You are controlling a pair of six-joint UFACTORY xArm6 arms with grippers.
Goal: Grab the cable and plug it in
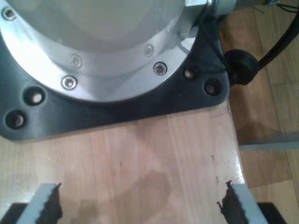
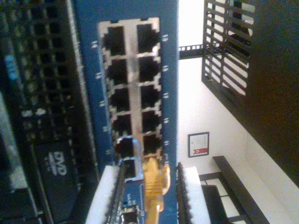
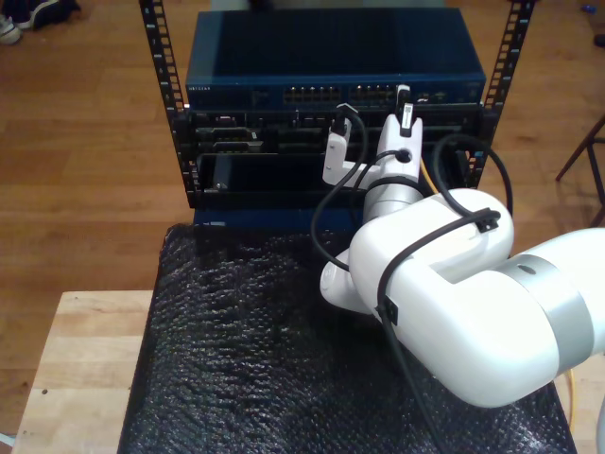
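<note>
In the second wrist view our second gripper (image 2: 148, 196) holds the thin yellow network cable (image 2: 155, 186) between its two white, serrated fingers (image 2: 106, 196), closed narrowly around it; the cable's end sits right at the bank of dark square ports (image 2: 133, 88) on the blue metal network switch (image 2: 170, 70), against one of the ports nearest the fingers, though we cannot tell whether the clear plug is seated. In the exterior view the white arm (image 3: 444, 293) reaches over the black bubbled mat (image 3: 246, 350) toward the dark equipment rack (image 3: 331, 142), and a strip of yellow cable shows beside it. In the first wrist view our first gripper (image 1: 140, 205) stands wide apart, holding nothing, above the pale wooden tabletop (image 1: 140, 154) near the round silver arm base on its black mounting plate (image 1: 117, 107).
</note>
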